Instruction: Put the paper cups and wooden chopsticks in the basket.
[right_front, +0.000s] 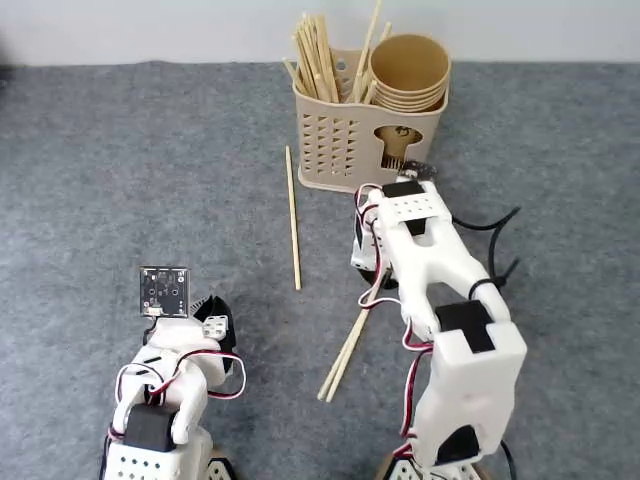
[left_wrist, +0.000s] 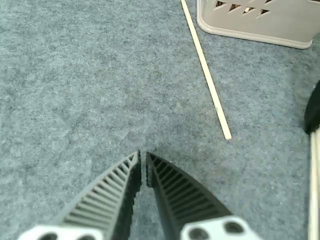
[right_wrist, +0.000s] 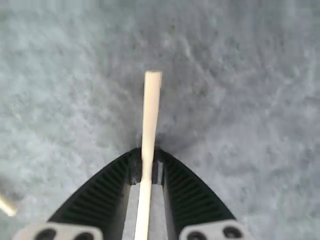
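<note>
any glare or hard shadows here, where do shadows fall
High view: even light, no glare, a faint shadow at the base of the basket. Right wrist view: a dark shadow on the carpet around the held chopstick, ahead of the right gripper. Left wrist view: flat light, no glare on the loose chopstick.

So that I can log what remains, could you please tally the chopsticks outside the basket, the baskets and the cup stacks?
Chopsticks outside the basket: 3, a lone chopstick and a pair by the right arm, one apparently held in the right gripper
Basket: 1
Cup stack, in the basket: 1
Total: 5
</note>
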